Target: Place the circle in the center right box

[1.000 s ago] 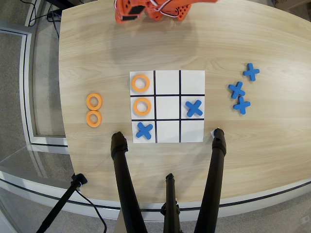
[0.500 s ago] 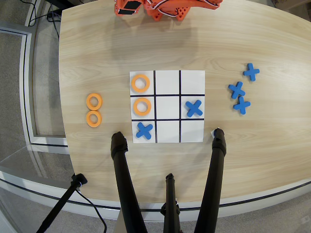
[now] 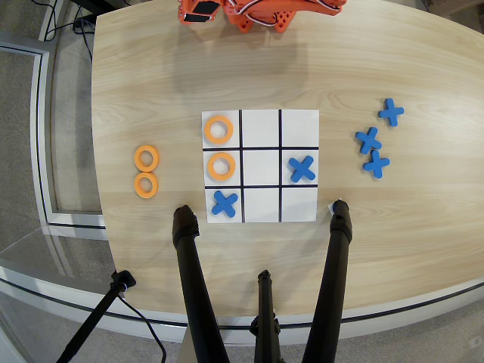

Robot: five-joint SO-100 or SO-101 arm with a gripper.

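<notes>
Room: grey floor and a pale frame edge show past the table's left side in the overhead view; black tripod legs [image 3: 193, 287] cross its near edge.
Surface: light wood table [image 3: 151, 76] carrying a white nine-cell board [image 3: 261, 125].
Arm: I see only the orange arm [image 3: 257, 11] at the top edge; its gripper is out of view, so I cannot tell its opening.
Circle: an orange circle [image 3: 221, 165] already lies in the middle-row cell at the board's left edge, the center right box [image 3: 210, 178] as I judge it.
Relation: it lies well below the arm, slightly left.
Spares: two rings [image 3: 146, 158] off-board left.
Opposite cell: blue cross [image 3: 302, 169].
</notes>
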